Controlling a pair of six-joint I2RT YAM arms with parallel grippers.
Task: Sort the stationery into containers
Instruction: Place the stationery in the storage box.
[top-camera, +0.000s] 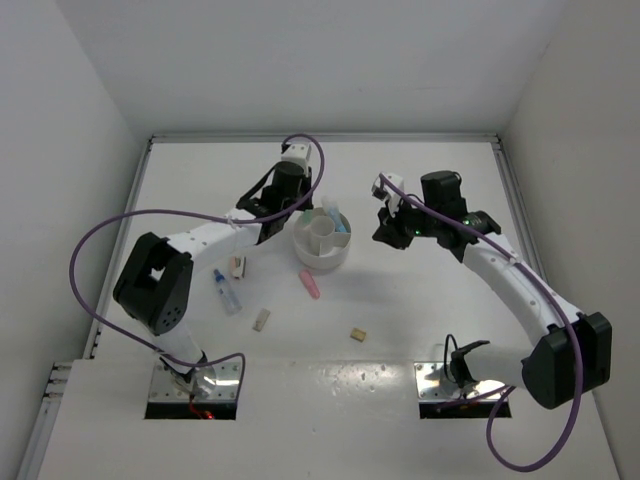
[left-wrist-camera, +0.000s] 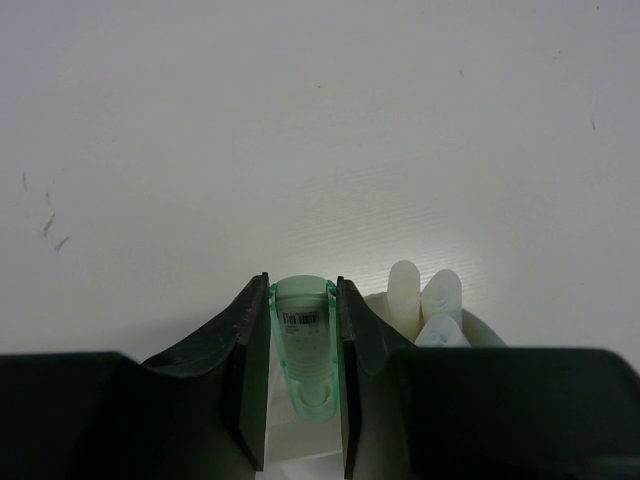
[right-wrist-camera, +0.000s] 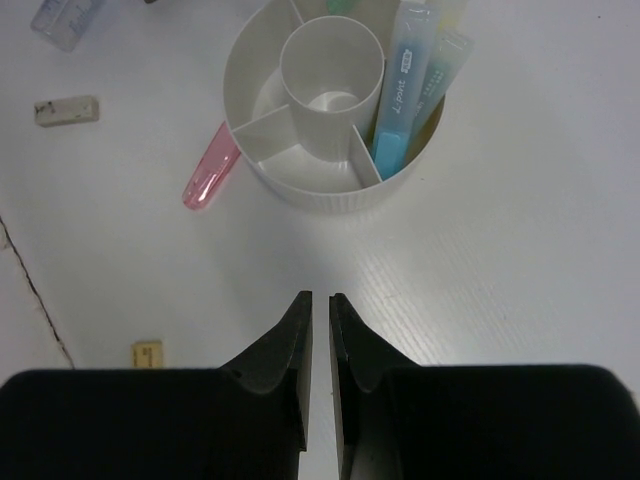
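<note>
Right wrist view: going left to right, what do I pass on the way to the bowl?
Whitish eraser block → tan eraser block → pink marker → white bowl. The clear tube at top left overlaps the whitish block's span, so I leave it out.

Overhead view is bright and flat for me. Light comes from above, so the white table (top-camera: 400, 300) nearly washes out and the arms throw only faint, soft shadows. The metal base plates (top-camera: 205, 385) catch some glare. On the left wrist cam there's a hot patch on the table right of centre and the corners go greyer. The left gripper (left-wrist-camera: 301, 285) is near-black and the green marker (left-wrist-camera: 305, 345) looks a bit soft. Right wrist cam is sharp on the bowl (right-wrist-camera: 310, 195), with the right gripper (right-wrist-camera: 320, 298) a dark, slightly blurry block.
</note>
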